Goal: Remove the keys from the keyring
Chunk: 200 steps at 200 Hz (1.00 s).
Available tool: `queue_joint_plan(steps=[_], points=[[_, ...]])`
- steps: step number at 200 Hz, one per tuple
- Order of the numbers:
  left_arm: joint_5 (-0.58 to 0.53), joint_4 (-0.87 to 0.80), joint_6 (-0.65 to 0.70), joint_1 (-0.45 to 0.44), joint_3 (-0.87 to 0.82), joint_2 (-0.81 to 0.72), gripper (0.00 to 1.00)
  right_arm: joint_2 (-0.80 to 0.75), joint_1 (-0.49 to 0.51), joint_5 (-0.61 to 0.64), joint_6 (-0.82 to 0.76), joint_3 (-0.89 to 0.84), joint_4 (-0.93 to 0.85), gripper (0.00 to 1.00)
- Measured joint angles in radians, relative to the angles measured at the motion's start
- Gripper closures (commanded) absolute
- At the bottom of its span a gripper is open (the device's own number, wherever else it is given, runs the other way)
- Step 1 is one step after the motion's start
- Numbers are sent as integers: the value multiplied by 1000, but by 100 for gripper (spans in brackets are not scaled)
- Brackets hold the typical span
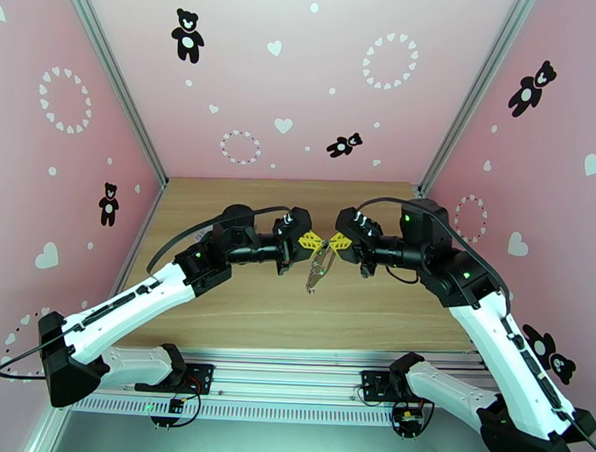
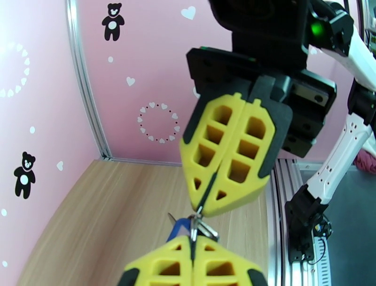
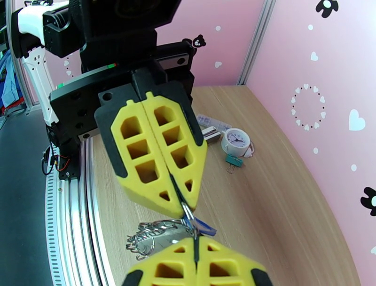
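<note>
Standoff in mid-air: my left gripper and right gripper are both clamped tight, tip to tip, on the metal rings of the flat keyring, which dangles above the wooden surface. The tiny blue-tagged key sits between them. Light, slick, springy stuff, so I'd pinch metal, not tag.

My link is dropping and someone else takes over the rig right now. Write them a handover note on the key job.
Grippers: left gripper shut on the keyring; right gripper shut on it too, tip to tip.
Things: keyring hangs mid-air above the table; blue key sits between the two tips.
Done: bunch lifted; no key looks free yet.
Left: work the keys off the rings.
</note>
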Motion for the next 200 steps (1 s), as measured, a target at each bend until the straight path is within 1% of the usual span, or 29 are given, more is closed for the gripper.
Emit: queue_joint_plan(steps=[46,66,97,120,147,162,180,200], points=[[-4,162,-74,2,-100,-18,100,-2,0,17,29,-20,22,100],[-5,212,-100,5,-120,-18,100,-2,0,23,43,-32,37,100],[-3,335,-136,9,-150,-26,100,-5,-8,89,55,-54,35,100],[1,396,-151,10,-151,-27,100,-6,-8,93,62,-61,36,100],[-2,407,-154,11,-151,-27,100,-6,-8,95,66,-61,44,100],[-16,392,-153,11,-150,-27,100,-9,-8,126,69,-62,49,100],[-57,355,-153,11,-148,-27,100,-21,-8,192,83,-77,66,100],[-137,288,-153,12,-148,-27,100,-47,-10,266,140,-132,112,100]])
